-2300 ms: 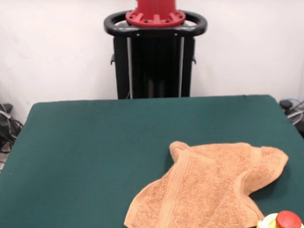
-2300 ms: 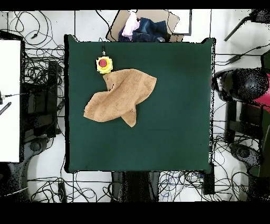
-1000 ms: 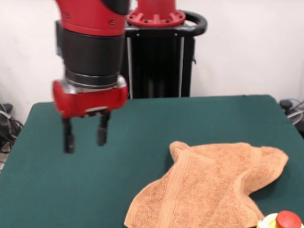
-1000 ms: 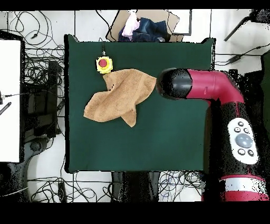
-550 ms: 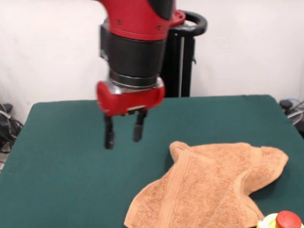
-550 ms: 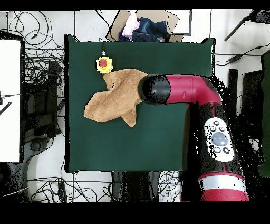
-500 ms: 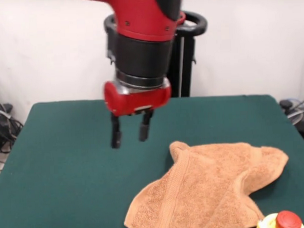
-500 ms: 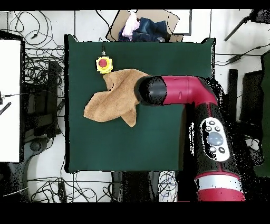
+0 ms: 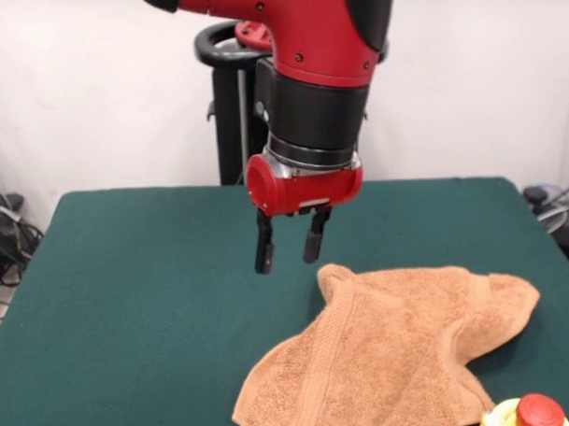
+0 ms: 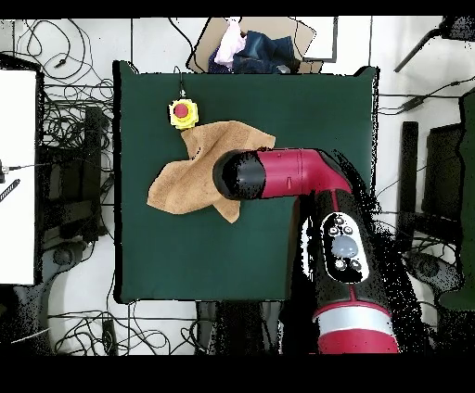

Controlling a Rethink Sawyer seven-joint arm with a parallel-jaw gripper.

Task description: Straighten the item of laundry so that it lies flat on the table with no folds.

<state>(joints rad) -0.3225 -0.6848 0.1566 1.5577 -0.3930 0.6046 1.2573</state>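
Front view shows the hand (image 9: 288,247) hanging with its two black fingers spread and empty, well above the table (image 9: 129,303) and close beside the towel's (image 9: 392,354) nearest raised corner. Over the last couple of seconds the arm has swept in from off the table, crossed sideways and dropped lower; it now sits right at the towel's edge. The towel itself has not shifted at all: it lies crumpled toward one side of the green felt, one corner folded over and a woven band running diagonally. I judge the approach nearly done and the grasp of that corner not yet begun.

Overhead, the arm's wrist covers part of the towel (image 10: 186,181). A yellow box with a red button (image 10: 183,113) sits touching the towel's far edge. Cables litter the floor around the table, and a box of clothes (image 10: 252,46) stands beyond one side.
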